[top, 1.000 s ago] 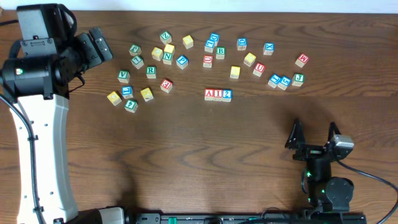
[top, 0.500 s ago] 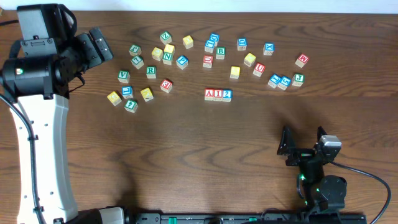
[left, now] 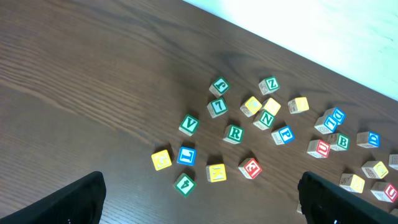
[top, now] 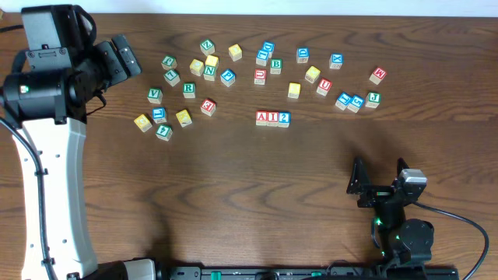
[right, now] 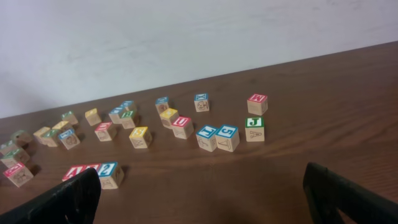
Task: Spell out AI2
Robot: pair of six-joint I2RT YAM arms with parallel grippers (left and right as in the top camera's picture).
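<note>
Row: A cube (top: 262, 118), I cube (top: 273, 118) and 2 cube (top: 284, 118) touching side by side on the table (top: 233, 194).
Left end effector (top: 123, 54): fingers spread.
Right end effector (top: 377, 175): fingers spread, well apart from the row.

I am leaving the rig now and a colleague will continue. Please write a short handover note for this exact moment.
Left end effector: open, empty, at the far left, above the scattered cubes.
Right end effector: open, empty, near the front right, away from all cubes.
A cube, I cube and 2 cube: side by side in one row, reading AI2, apart from the loose cubes behind them.
Done: the word appears spelled.
Left: probably nothing; perhaps check the row.
</note>
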